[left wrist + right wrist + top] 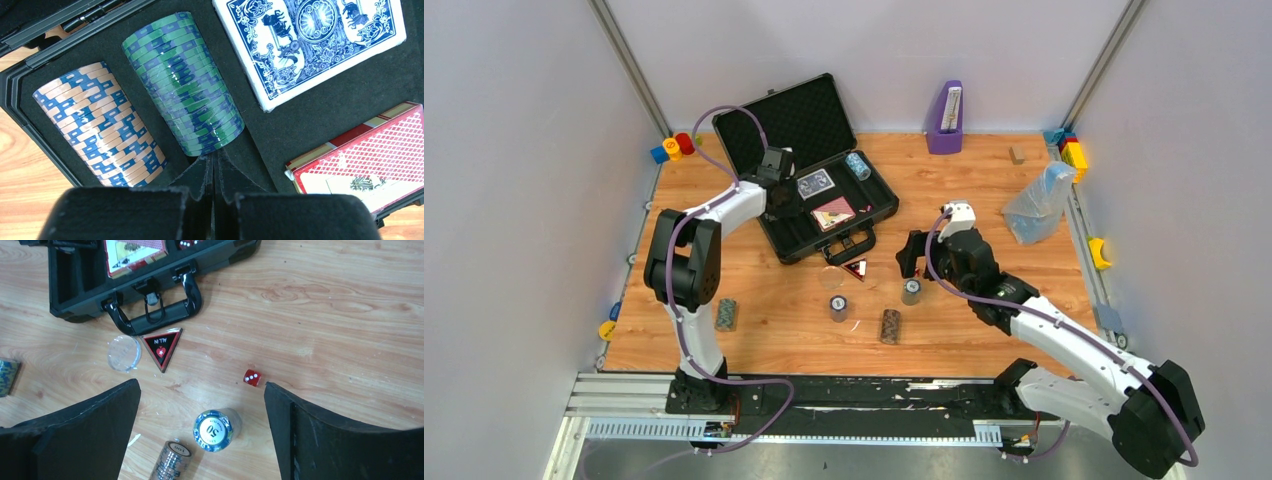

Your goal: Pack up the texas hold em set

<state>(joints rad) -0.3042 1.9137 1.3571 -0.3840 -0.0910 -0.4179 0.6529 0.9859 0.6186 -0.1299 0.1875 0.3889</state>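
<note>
The black case [754, 125] lies open at the back left. In its foam lie a blue card deck [310, 45], a red deck [370, 160], a green-blue chip stack [182, 82] and a tan-blue stack [100, 125]. My left gripper [214, 156] is shut inside the case, its tips at the end of the green-blue stack, holding nothing. My right gripper [201, 387] hangs open above the table; an upright "50" stack [216, 430] stands below between its fingers, untouched. Nearby are a "100" stack [172, 460], the red die [252, 377] and the triangular button [162, 346].
A clear round disc [124, 353] lies beside the button, below the case handle [155, 310]. Another chip stack [726, 314] lies front left. A purple holder [946, 118], a plastic bag [1039, 203] and toy blocks [1072, 150] stand at the back and right.
</note>
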